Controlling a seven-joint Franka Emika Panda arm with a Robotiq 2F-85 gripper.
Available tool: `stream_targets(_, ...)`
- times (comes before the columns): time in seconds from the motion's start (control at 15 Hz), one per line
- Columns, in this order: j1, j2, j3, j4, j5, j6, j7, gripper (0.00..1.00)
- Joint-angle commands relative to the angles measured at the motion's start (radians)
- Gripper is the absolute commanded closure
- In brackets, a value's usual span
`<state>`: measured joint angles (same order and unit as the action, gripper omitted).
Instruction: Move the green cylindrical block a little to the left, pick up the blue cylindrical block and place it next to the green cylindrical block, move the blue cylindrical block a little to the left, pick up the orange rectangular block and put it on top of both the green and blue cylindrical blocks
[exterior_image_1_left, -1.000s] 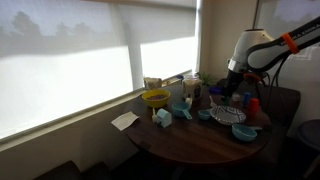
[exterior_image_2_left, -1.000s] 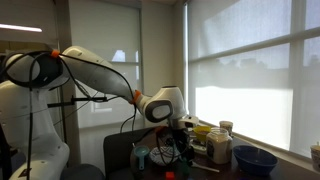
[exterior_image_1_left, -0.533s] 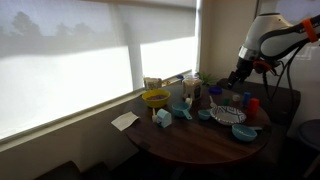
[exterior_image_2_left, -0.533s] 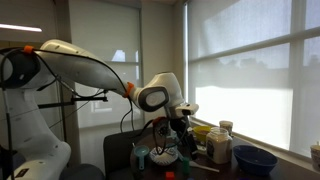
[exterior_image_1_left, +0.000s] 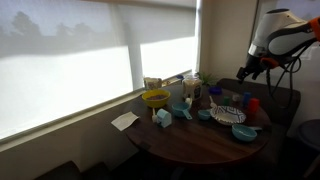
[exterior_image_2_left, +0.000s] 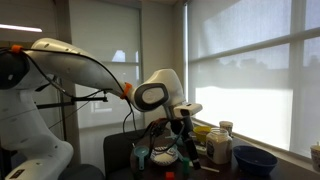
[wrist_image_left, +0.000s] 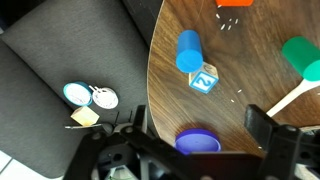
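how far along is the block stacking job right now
Nothing looks done yet. In the wrist view the blue cylindrical block sits on the table, apart from a green piece at the right edge, and the orange rectangular block lies at the top edge. The end effector is open, holding nothing. Pairing the cylinders and bridging them remains.

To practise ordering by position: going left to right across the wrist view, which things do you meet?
Two round white-and-blue discs → blue cylindrical block → orange rectangular block → green rounded piece.
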<state>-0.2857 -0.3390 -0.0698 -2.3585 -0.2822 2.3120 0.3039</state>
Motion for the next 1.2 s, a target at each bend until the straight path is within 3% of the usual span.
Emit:
stream_targets(0.0,0.010,0.007,-0.008,0.007,0.005,-0.024,0.011,0.00)
stream_targets(0.53,0.004,0.065,-0.030,0.036,-0.002,-0.139,0.037,0.00)
stream_targets(1.13,0.024,0.124,-0.064,0.039,0.093,-0.130,0.026,0.00)
